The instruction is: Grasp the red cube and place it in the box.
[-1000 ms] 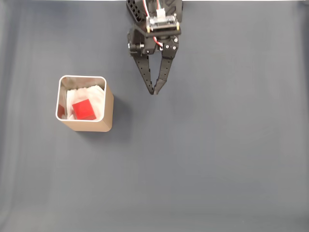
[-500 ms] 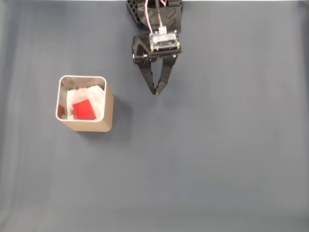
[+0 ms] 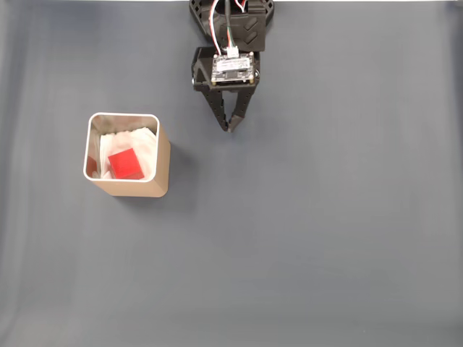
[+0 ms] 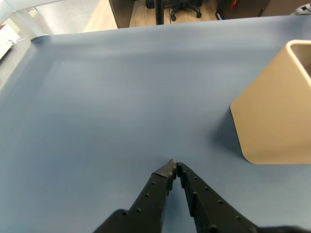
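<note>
The red cube (image 3: 126, 163) lies inside the box (image 3: 163, 163), on its white lining, at the left of the fixed view. The box is a tan square container with a shiny inner wall; its outer side (image 4: 274, 116) stands at the right edge of the wrist view. My black gripper (image 3: 229, 128) is near the top centre of the fixed view, well to the right of the box and apart from it. Its fingertips meet with nothing between them, so it is shut and empty. From the bottom of the wrist view the gripper (image 4: 174, 166) points out over bare cloth.
A dark blue-grey cloth (image 3: 304, 238) covers the table. In the wrist view its far edge (image 4: 160, 28) runs along the top, with a floor and chair legs (image 4: 182, 7) beyond it.
The gripper's jaws have stayed shut. The gripper has drawn back a little toward the top of the fixed view. Cube and box have not moved.
</note>
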`<act>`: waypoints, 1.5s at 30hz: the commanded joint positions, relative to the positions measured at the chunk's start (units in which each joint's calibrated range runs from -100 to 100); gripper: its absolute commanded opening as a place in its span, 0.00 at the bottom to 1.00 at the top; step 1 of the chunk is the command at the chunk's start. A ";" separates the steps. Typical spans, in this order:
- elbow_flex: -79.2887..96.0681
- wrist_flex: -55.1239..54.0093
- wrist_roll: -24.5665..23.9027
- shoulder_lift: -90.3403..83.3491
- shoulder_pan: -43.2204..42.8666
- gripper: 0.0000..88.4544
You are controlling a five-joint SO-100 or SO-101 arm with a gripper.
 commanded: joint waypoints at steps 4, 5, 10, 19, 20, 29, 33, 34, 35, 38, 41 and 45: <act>0.91 8.02 0.05 -0.40 1.37 0.00; 0.91 9.83 0.34 -0.49 1.51 0.01; 0.91 18.61 1.47 -1.52 2.22 0.01; 0.91 25.34 2.93 -1.70 2.22 0.01; 0.91 26.40 3.17 -1.70 2.22 0.01; 0.91 26.40 1.07 -1.70 1.79 0.01; 0.91 26.40 1.07 -1.70 1.72 0.01; 0.91 26.40 1.07 -1.70 1.72 0.01; 0.91 26.40 1.07 -1.70 1.65 0.01; 0.91 26.40 1.07 -1.70 1.08 0.01; 0.91 26.40 1.07 -1.70 0.02 0.01; 0.91 26.40 1.07 -1.70 0.02 0.01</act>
